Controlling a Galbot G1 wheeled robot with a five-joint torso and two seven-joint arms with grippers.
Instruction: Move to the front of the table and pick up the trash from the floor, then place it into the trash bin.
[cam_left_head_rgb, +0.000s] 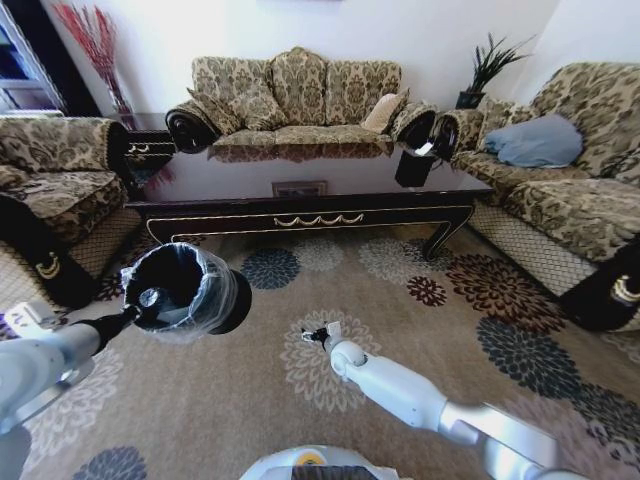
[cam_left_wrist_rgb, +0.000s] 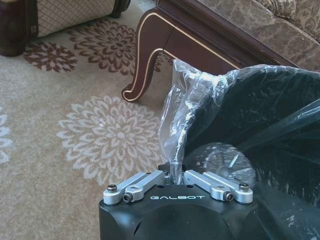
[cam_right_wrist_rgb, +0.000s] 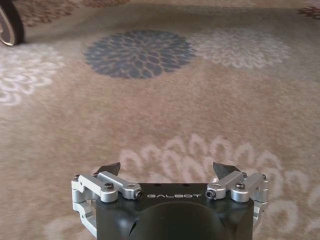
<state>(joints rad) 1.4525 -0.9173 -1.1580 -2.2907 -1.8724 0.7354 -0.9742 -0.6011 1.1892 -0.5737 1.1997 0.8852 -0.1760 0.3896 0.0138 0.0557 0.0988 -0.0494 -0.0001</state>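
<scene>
The black trash bin, lined with a clear bag, hangs tilted above the carpet at the left with its mouth facing me. My left gripper is shut on its bagged rim; the left wrist view shows the fingers pinching the plastic at the bin's edge. My right gripper hovers low over the carpet in the middle, open, with nothing between its fingertips. The long dark table stands across the room ahead, one curved leg close to the bin. The trash is inside the bin.
Patterned sofas stand at the left, behind the table and at the right. A black holder sits on the table's right end. Flowered carpet lies open between me and the table.
</scene>
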